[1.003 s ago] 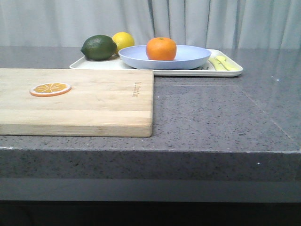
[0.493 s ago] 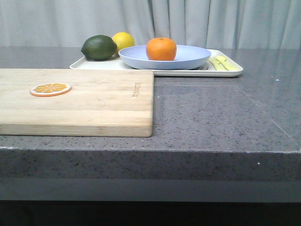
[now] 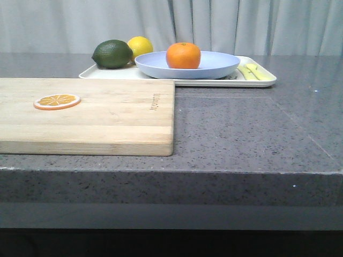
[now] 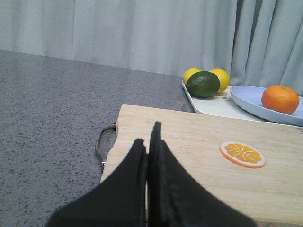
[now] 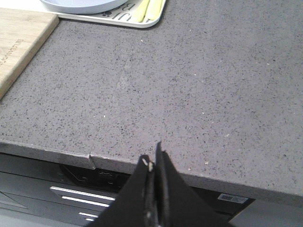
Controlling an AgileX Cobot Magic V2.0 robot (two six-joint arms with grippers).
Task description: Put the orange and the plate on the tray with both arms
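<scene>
The orange [image 3: 183, 55] rests inside the pale lavender-blue plate [image 3: 214, 67], and the plate stands on the cream-white tray [image 3: 265, 81] at the back of the counter. From the left wrist view the orange [image 4: 280, 99], plate [image 4: 251, 100] and tray [image 4: 213, 106] lie far ahead. My left gripper [image 4: 147, 137] is shut and empty, low over the near end of the cutting board. My right gripper [image 5: 152, 158] is shut and empty, hanging at the counter's front edge. A sliver of the plate [image 5: 80, 5] and tray [image 5: 118, 19] shows in the right wrist view. Neither gripper appears in the front view.
A light wooden cutting board [image 3: 107, 115] with a flat orange slice [image 3: 57, 101] fills the left front of the counter. A dark green fruit [image 3: 112, 53] and a yellow lemon [image 3: 140, 46] sit on the tray's left end, yellow-green pieces [image 3: 255, 72] on its right end.
</scene>
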